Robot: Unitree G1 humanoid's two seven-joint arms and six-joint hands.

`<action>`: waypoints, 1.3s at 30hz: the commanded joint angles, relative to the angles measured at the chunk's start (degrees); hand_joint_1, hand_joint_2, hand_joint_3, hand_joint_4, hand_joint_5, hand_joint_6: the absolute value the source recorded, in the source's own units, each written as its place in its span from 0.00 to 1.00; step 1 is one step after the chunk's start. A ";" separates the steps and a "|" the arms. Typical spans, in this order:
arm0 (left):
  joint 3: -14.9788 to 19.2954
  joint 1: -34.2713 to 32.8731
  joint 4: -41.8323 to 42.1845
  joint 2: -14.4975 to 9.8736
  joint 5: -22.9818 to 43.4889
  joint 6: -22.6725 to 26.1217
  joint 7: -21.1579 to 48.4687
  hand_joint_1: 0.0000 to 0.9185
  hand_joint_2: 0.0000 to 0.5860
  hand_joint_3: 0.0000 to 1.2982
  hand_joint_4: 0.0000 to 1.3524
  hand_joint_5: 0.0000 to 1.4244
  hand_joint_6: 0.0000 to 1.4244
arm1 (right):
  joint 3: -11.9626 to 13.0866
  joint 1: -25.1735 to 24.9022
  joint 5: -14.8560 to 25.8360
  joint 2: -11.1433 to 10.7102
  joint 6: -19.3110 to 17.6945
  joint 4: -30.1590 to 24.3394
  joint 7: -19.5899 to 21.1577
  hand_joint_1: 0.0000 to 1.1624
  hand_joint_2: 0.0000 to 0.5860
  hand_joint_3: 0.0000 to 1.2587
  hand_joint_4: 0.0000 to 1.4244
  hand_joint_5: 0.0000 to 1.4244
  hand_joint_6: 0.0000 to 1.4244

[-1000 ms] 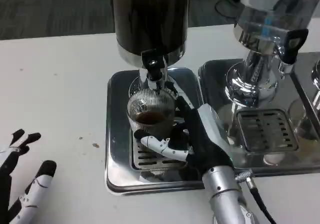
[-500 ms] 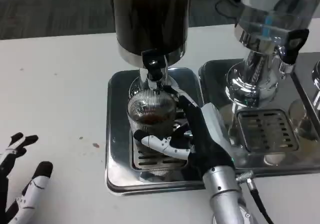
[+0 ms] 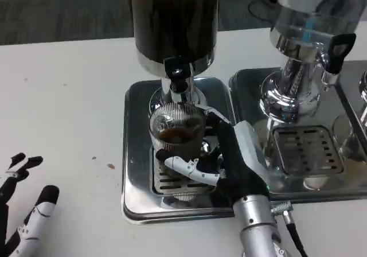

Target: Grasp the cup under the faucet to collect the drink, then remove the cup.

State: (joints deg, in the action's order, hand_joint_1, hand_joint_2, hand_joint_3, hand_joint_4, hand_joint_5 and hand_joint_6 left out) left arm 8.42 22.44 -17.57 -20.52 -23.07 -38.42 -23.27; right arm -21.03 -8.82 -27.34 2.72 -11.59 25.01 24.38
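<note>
Cup [image 3: 176, 132] upright, mouth up, under faucet [image 3: 178, 80]; right hand [image 3: 229, 159] wrapped round it. Left hand [image 3: 23, 217] idle above bench [image 3: 63, 108], fingers spread.

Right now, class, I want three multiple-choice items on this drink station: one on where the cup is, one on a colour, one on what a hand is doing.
1. Where is the ribbed glass cup?
A. Under the faucet of the dark dispenser
B. On the white table by the left hand
C. On the right-hand drip tray

2. What colour is the drink in the cup?
A. Clear
B. Dark brown
C. Green

3. What is the right hand doing?
A. Lying flat on the table
B. Pressing the tap lever
C. Gripping the cup

Answers: 1 A, the cup sits straight below the spout over the left drip tray. 2 B, a brown pool shows inside the glass. 3 C, its fingers wrap the cup's side while the left hand hovers free above the table.
</note>
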 commanded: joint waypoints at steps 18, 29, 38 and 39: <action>0.16 0.17 0.12 0.31 0.33 0.55 0.54 0.00 0.35 0.23 0.09 0.17 0.00 | 0.48 -1.36 0.48 2.10 -6.68 4.80 4.96 0.84 0.26 0.33 0.39 0.59 0.90; 0.07 -0.42 -1.00 0.06 0.71 0.10 0.88 0.00 0.35 0.23 0.09 0.17 0.00 | 0.36 -1.06 -0.84 1.82 -9.34 4.70 7.91 0.86 0.22 0.35 0.42 0.61 0.92; -0.05 -1.13 -1.44 -0.65 0.44 -0.22 1.76 0.00 0.34 0.21 0.06 0.17 0.00 | -0.03 -0.29 -2.63 1.36 -10.32 3.62 9.56 0.87 0.19 0.37 0.42 0.62 0.94; -0.10 -1.23 -1.48 -0.62 0.43 -0.19 1.90 0.00 0.34 0.21 0.06 0.17 0.00 | -0.13 0.09 -2.63 1.30 -10.73 3.30 9.58 0.87 0.19 0.37 0.42 0.62 0.93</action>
State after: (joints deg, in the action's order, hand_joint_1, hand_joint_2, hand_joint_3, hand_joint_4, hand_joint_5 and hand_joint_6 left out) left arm 8.38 21.60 -18.68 -20.38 -22.93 -38.02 -22.11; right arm -21.00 -8.90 -30.01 2.70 -19.47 29.90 32.60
